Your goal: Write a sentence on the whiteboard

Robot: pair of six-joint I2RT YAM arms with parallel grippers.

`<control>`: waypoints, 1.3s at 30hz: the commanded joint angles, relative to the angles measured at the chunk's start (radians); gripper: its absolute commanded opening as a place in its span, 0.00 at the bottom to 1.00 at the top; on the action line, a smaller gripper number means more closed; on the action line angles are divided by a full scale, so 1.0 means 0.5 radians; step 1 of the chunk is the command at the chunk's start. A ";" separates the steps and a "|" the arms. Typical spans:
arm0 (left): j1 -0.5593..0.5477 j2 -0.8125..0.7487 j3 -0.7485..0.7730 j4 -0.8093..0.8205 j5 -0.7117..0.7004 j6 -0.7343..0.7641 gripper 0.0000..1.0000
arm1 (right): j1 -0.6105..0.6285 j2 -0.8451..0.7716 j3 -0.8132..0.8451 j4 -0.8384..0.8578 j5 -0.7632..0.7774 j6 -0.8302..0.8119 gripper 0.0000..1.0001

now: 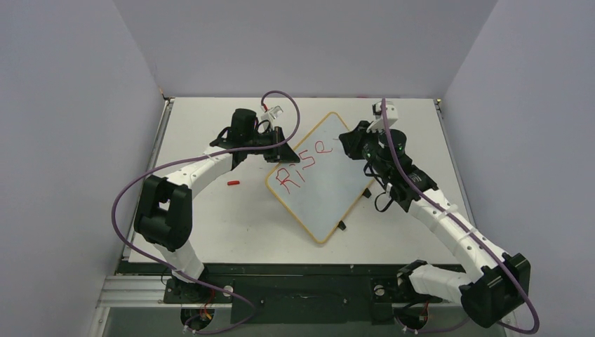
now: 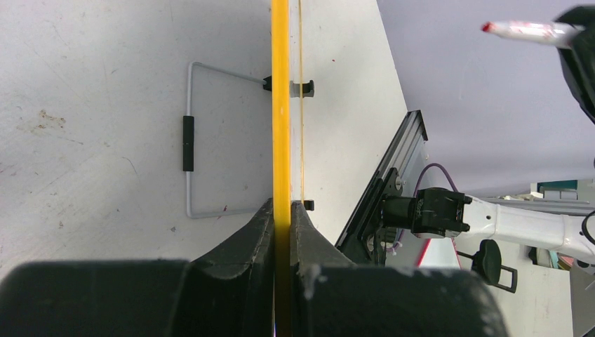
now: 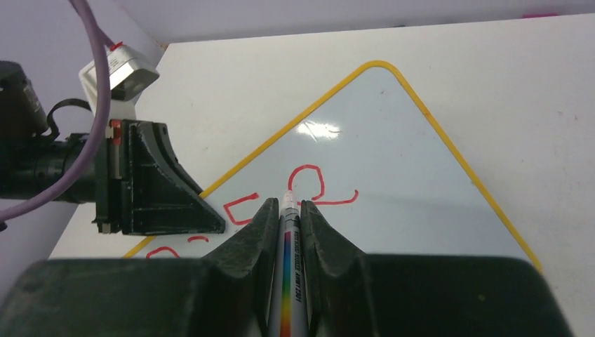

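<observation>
The whiteboard is held turned like a diamond above the table, white with an orange-yellow frame, and bears red letters reading "RISE". My left gripper is shut on its left frame edge, which runs straight between the fingers. My right gripper is shut on a marker with a rainbow stripe. Its tip hovers well clear of the board. The marker also shows in the left wrist view.
A small red marker cap lies on the table left of the board. Two black clips sit on the board's lower right edge. A wire stand is hinged under the board. Walls close in the table's left, back and right.
</observation>
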 commanded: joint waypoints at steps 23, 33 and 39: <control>0.015 -0.171 -0.016 0.044 0.011 0.105 0.00 | 0.232 -0.517 -0.518 -0.022 0.351 0.037 0.00; 0.012 -0.143 -0.023 0.029 -0.005 0.121 0.00 | 0.242 -0.385 -0.413 -0.085 0.448 0.005 0.00; 0.015 -0.138 -0.022 0.027 -0.009 0.125 0.00 | 0.239 -0.287 -0.329 -0.069 0.480 -0.080 0.00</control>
